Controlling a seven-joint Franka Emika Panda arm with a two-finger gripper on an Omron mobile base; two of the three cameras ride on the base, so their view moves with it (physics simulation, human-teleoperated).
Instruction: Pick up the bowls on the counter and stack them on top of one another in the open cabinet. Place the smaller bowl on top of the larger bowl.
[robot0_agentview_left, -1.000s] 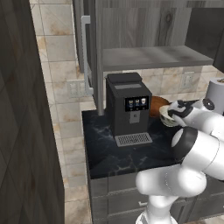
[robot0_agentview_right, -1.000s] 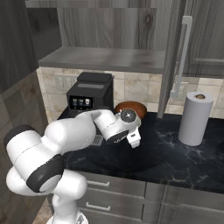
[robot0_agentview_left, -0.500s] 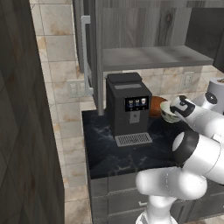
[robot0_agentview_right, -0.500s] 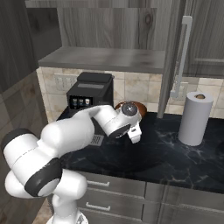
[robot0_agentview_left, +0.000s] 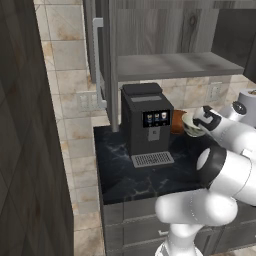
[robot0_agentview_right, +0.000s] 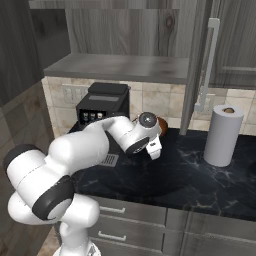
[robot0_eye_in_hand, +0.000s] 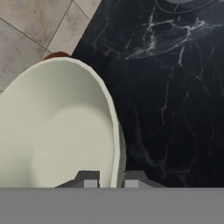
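In the hand view my gripper (robot0_eye_in_hand: 111, 180) is shut on the right rim of the smaller bowl (robot0_eye_in_hand: 57, 127), a pale cream bowl held tilted above the counter (robot0_eye_in_hand: 175, 87). A sliver of the larger bowl (robot0_eye_in_hand: 57, 55) peeks out behind it. From the left base view, the smaller bowl (robot0_agentview_left: 191, 125) hangs in my gripper (robot0_agentview_left: 196, 124) just right of the reddish-brown larger bowl (robot0_agentview_left: 176, 121), which sits on the counter (robot0_agentview_left: 120, 170) by the wall. The larger bowl (robot0_agentview_right: 161, 126) shows behind my wrist. Above is the open cabinet with its grey shelf (robot0_agentview_left: 170, 65).
A black coffee machine (robot0_agentview_left: 145, 122) stands on the counter left of the bowls. A paper towel roll (robot0_agentview_right: 223, 135) stands to the right. The cabinet door with its long handle (robot0_agentview_right: 210, 65) hangs open on the right, and another door handle (robot0_agentview_left: 97, 65) is on the left.
My hand has lifted and turned a little beside the brown bowl, bringing the pale bowl up off the counter. The grip has stayed shut.
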